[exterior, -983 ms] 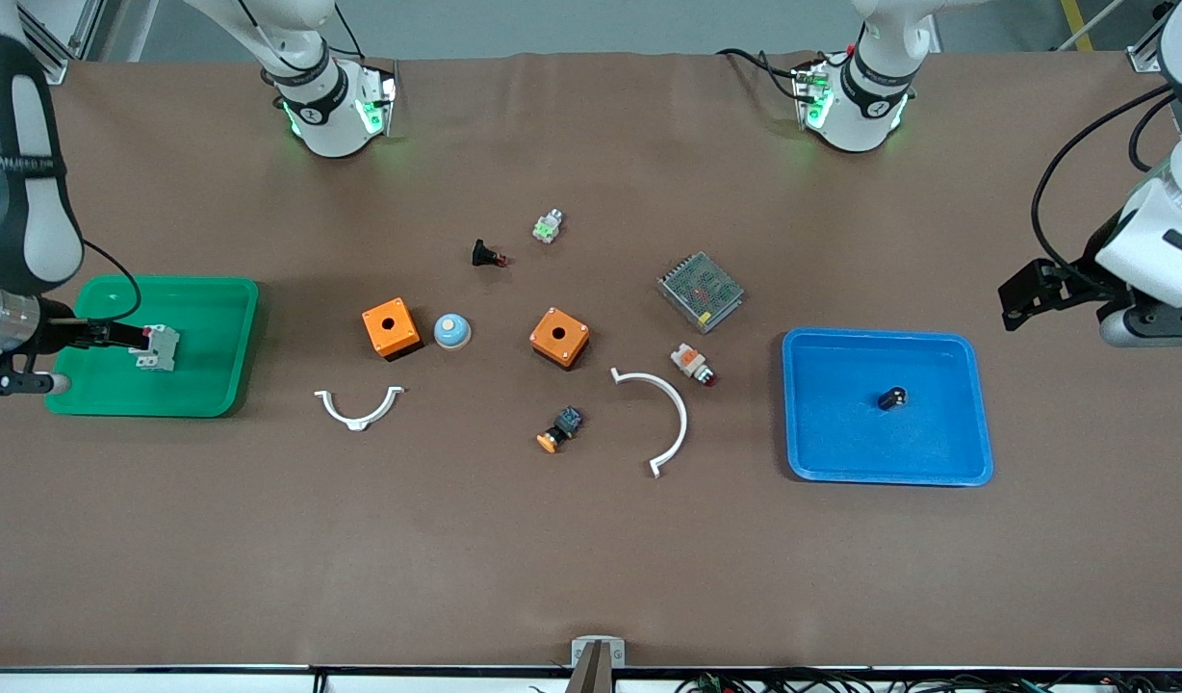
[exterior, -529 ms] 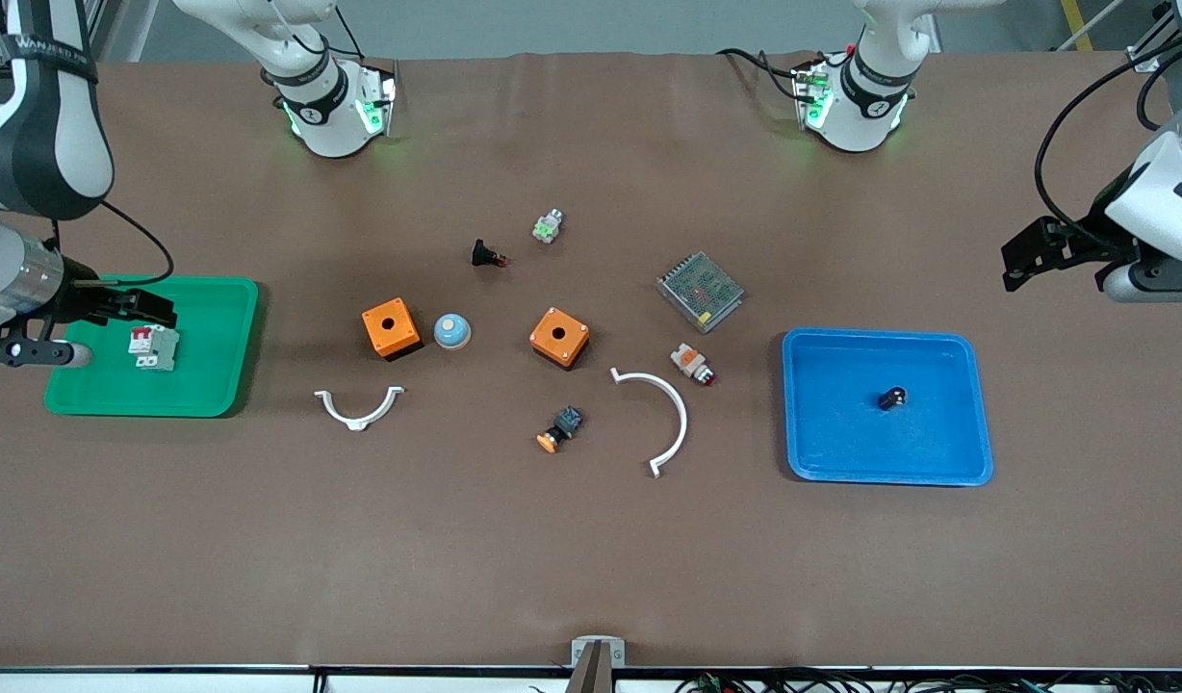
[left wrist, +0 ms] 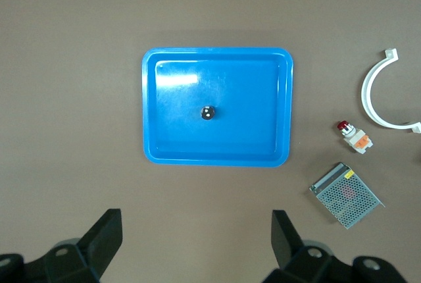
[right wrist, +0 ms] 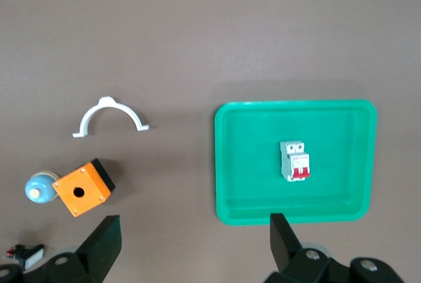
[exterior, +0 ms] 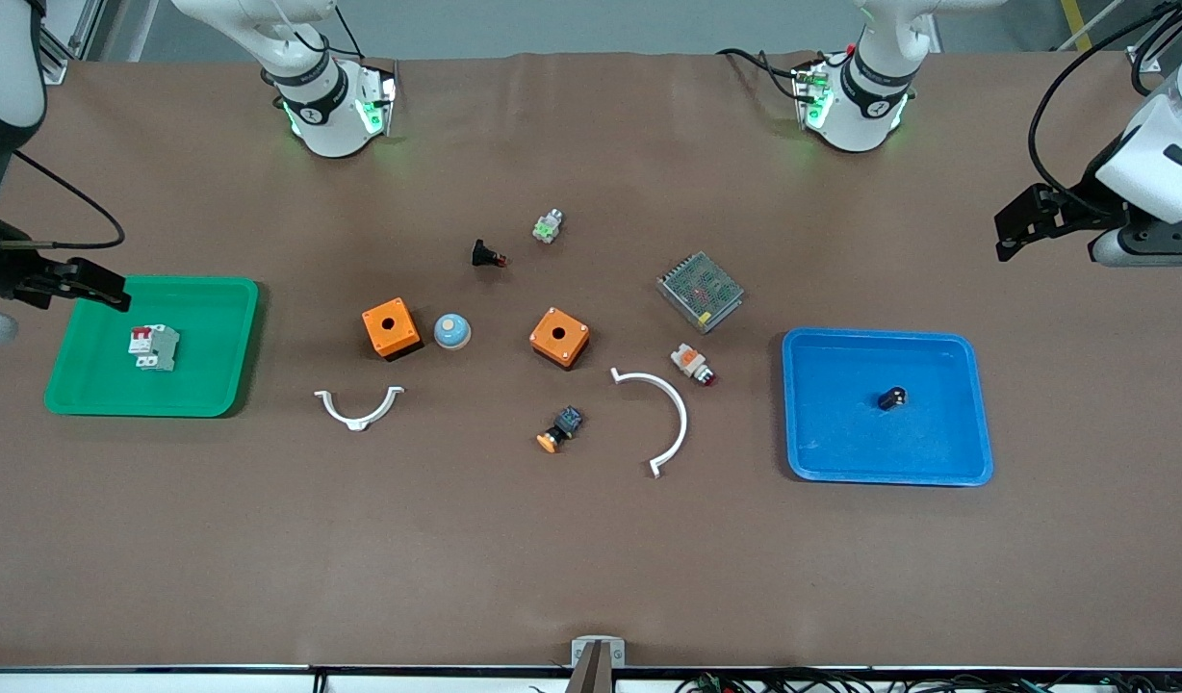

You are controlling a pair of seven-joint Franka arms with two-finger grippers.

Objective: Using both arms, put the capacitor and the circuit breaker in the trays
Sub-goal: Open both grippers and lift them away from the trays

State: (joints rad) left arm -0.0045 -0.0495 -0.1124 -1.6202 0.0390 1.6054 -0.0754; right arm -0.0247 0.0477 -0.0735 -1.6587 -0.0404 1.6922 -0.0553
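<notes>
Now both open claws, left claw (exterior: 1019, 221) and right claw (exterior: 90, 284), are high above the table, with capacitor (exterior: 892, 397) and circuit breaker (exterior: 154, 346) placed in their trays.

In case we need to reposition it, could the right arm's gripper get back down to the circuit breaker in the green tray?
Probably yes: the circuit breaker lies alone in the green tray, uncovered, and the open right gripper is above the tray's edge.

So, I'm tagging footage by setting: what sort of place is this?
Probably a robotics lab bench for sorting electrical parts: two table-mounted arms, a circuit breaker in a green tray, a capacitor in a blue tray, and loose orange boxes.
</notes>
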